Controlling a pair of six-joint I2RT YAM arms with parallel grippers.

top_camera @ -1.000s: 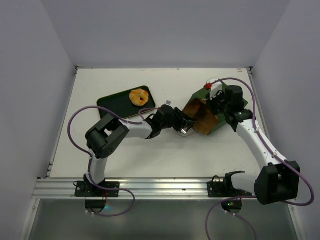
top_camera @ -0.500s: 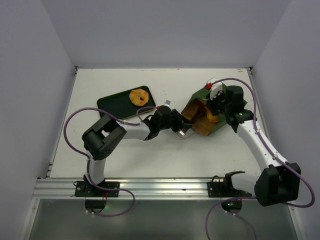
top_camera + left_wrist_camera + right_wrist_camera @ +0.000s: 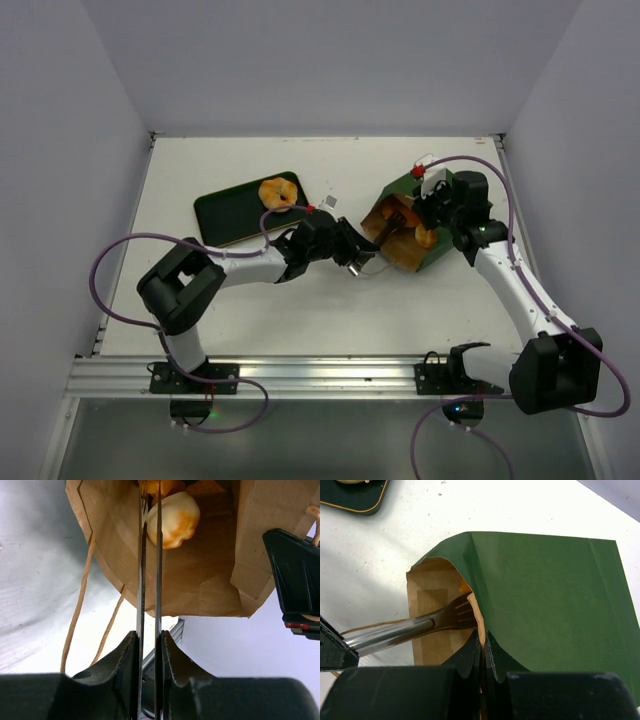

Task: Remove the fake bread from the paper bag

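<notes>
Left gripper [image 3: 148, 637]: clamped narrow on thin two-bladed metal tongs [image 3: 140, 580]; blades nearly parallel, a slim gap between them, tips inside the bag mouth. Whether the blades pinch any bread cannot be told.

Fake bread: pale golden round roll [image 3: 175, 515] inside the bag, just right of the tong blades; orange piece [image 3: 165, 486] beyond it, deeper in. One further golden round roll [image 3: 278, 192] rests on the far end of the tray.

Tall rectangular paper bag [image 3: 441, 256], dark green outside, brown kraft inside: lying on its side at the right of the table, mouth facing left. Thin twine handles [image 3: 75, 615] trail from the mouth.

Right gripper [image 3: 481, 650]: closed tight on the upper rim of the bag mouth.

Flat dark green tray [image 3: 225, 215]: left of the bag, well apart.

White table [image 3: 300, 310]: under all items.
</notes>
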